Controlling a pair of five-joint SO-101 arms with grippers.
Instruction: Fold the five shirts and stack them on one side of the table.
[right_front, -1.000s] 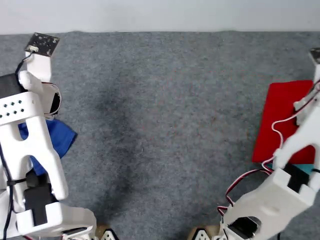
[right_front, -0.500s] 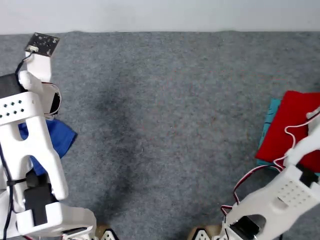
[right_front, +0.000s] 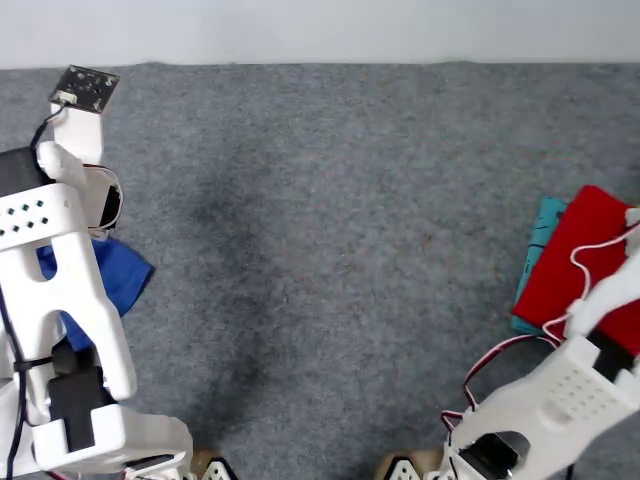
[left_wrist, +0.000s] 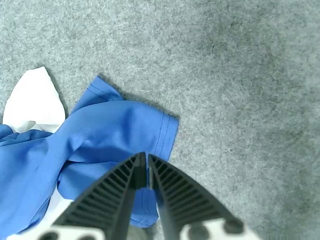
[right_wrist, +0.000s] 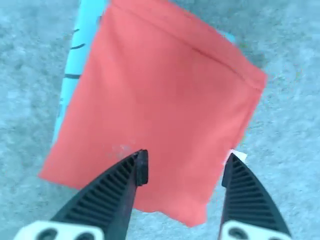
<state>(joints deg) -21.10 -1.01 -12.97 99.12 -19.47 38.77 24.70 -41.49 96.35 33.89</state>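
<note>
R gripper (right_wrist: 187, 165) jaws wide apart, nothing held, over folded red shirt (right_wrist: 160, 100) atop teal shirt (right_wrist: 82, 40); L gripper (left_wrist: 146, 162) closed, nothing visibly pinched, above crumpled blue shirt (left_wrist: 100, 135).

- Grey felt-like table cover (right_front: 330, 200), fibrous and mottled, with a darker patch left of centre.
- Pale band (right_front: 320, 30) along its far edge.

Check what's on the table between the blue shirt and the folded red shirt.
Nothing: the high view has bare grey mat all the way from the blue shirt to the red shirt.
</note>
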